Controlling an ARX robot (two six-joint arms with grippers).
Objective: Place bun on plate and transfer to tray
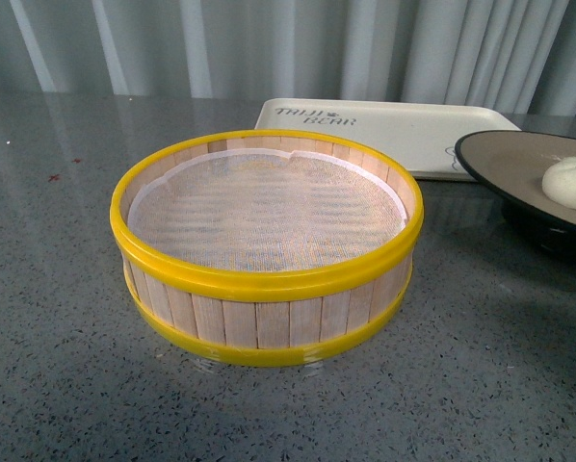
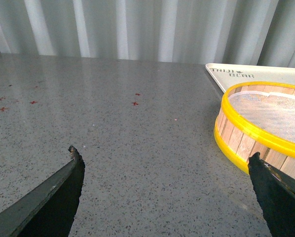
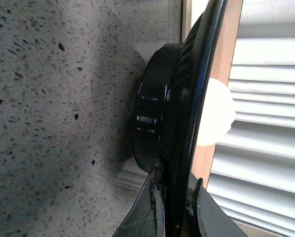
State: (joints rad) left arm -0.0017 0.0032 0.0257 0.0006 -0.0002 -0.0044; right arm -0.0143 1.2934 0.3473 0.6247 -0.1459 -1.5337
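The cream-white bun (image 1: 572, 181) lies on the grey-brown, black-rimmed plate (image 1: 510, 159) at the far right, just in front of the white tray's (image 1: 394, 130) right end. In the right wrist view the plate (image 3: 172, 98) shows edge-on with the bun (image 3: 214, 113) on its upper face. My right gripper (image 3: 174, 190) is shut on the plate's rim, one finger on each face. Whether the plate's foot touches the table I cannot tell. My left gripper (image 2: 165, 157) hangs open over bare table, left of the basket, holding nothing. The tray (image 2: 266, 74) shows behind the basket there.
A yellow-rimmed wooden steamer basket (image 1: 269, 241) with a white mesh liner stands mid-table, in front of the tray and left of the plate. It also shows as the basket (image 2: 256, 133) close to the left gripper's finger. Grey curtains hang behind the speckled table.
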